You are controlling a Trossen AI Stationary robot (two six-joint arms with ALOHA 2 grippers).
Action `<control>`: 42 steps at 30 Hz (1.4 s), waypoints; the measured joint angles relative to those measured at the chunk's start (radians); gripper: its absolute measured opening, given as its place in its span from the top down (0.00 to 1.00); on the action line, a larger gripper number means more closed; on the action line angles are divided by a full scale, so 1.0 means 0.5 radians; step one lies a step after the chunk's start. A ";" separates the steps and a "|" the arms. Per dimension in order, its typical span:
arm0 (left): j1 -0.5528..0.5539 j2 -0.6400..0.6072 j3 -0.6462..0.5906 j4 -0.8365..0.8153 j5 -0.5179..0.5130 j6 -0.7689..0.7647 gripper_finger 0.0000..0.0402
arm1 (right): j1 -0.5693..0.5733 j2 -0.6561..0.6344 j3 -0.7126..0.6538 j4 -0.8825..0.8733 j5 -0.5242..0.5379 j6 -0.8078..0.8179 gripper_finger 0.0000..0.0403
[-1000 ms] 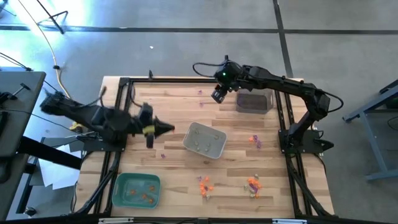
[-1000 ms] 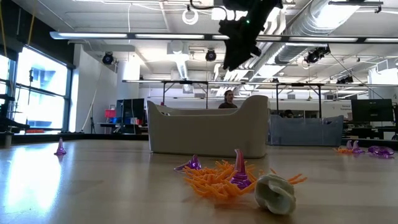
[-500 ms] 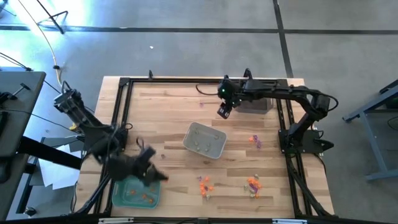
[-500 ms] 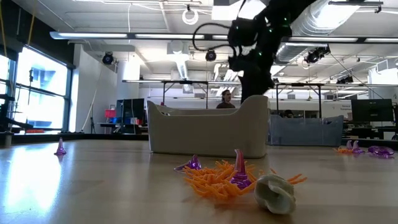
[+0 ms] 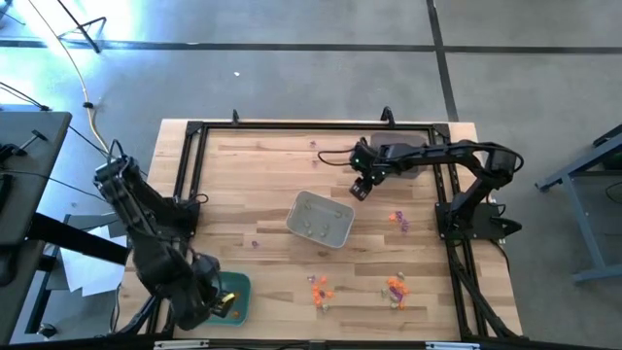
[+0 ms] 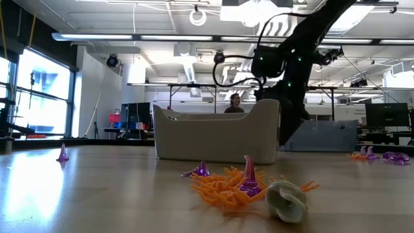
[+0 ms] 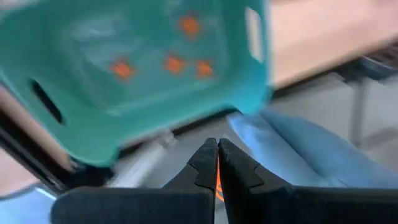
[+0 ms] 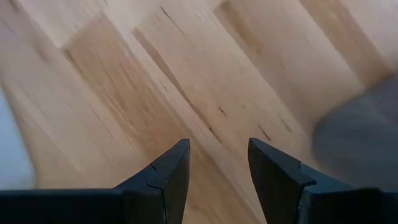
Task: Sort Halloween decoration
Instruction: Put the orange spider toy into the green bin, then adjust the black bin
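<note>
The left gripper (image 7: 217,163) hangs over the green tray (image 7: 124,93) at the front left corner of the table (image 5: 272,165), fingers pressed together on a sliver of orange trinket (image 7: 217,188) that shows between the tips. Below it the tray holds four more orange pieces (image 7: 175,63).

The right gripper (image 8: 217,168) is spread and empty, low over bare wood near the back edge, just beside the back right corner of the white tray (image 5: 319,219) and near the dark tray (image 5: 413,144) at the back right.

The white tray sits tilted mid-table with a few pale trinkets (image 5: 313,226) inside. Loose trinkets lie around it: a purple one (image 5: 256,243) toward the left, a purple and orange cluster (image 5: 397,220) to the right, and two orange clumps (image 5: 320,288) along the front edge, the right one (image 5: 395,288) mixed with purple. In the low view, the nearest orange clump (image 6: 226,184) has a purple cone (image 6: 248,178) on it and a pale skull-like piece (image 6: 286,200) touching its right side. A person (image 6: 236,103) shows beyond the table.
</note>
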State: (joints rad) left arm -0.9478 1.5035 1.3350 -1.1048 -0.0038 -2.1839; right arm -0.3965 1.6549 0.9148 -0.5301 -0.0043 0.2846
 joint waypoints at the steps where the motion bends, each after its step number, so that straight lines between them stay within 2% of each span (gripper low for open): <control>1: 0.000 0.035 0.000 -0.043 -0.001 0.000 1.00 | 0.002 0.000 -0.017 0.010 0.011 0.010 0.61; 5: 0.012 0.178 0.000 -0.164 -0.001 0.044 1.00 | 0.001 0.004 -0.025 0.020 -0.010 0.049 0.61; 12: 0.025 0.394 0.000 -0.152 0.000 0.076 1.00 | 0.000 0.006 -0.026 0.115 -0.064 0.067 0.61; 25: 0.025 0.630 -0.001 -0.145 0.049 0.078 1.00 | 0.036 -0.047 -0.026 0.162 -0.113 0.046 0.61; 31: 0.026 0.632 -0.002 -0.156 -0.109 0.100 0.97 | 0.036 -0.265 -0.026 0.146 -0.114 0.010 0.61; 39: 0.027 0.630 -0.002 -0.219 -0.126 0.252 0.84 | 0.030 -0.694 -0.023 0.008 -0.099 0.012 0.61; 42: 0.027 0.630 -0.002 -0.279 -0.146 0.252 0.79 | 0.031 -0.827 -0.022 -0.125 -0.014 0.049 0.61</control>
State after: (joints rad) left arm -0.9344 1.8184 1.3342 -1.2445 -0.0768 -2.0581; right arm -0.3813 1.2415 0.9039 -0.5924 -0.0114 0.3089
